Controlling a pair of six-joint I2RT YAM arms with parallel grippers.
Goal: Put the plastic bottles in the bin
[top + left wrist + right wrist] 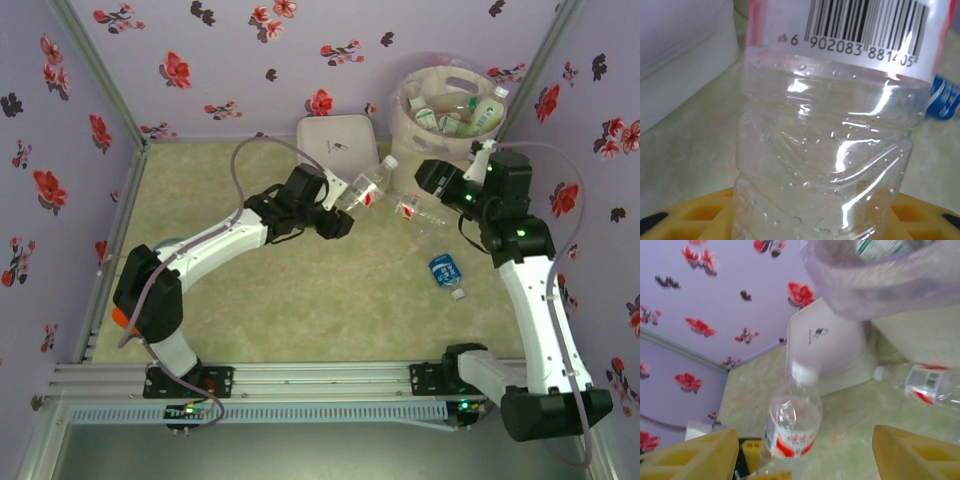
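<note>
Top external view: the left gripper (343,203) is clamping the red-labelled bottle (366,186) by its lower body and holding it tilted, cap pointing toward the bin (404,128). Near the bin, the right gripper (805,450) is hanging with jaws spread wide, gripping nothing. On the table (250,300), a second bottle (418,210) and a blue-labelled bottle (446,271) are lying loose, and other bottles (462,112) are sitting inside the bin.

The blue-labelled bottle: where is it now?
Top view: the blue-labelled bottle lies on the table, right side, just left of the right arm, near the lying red-labelled bottle.
</note>
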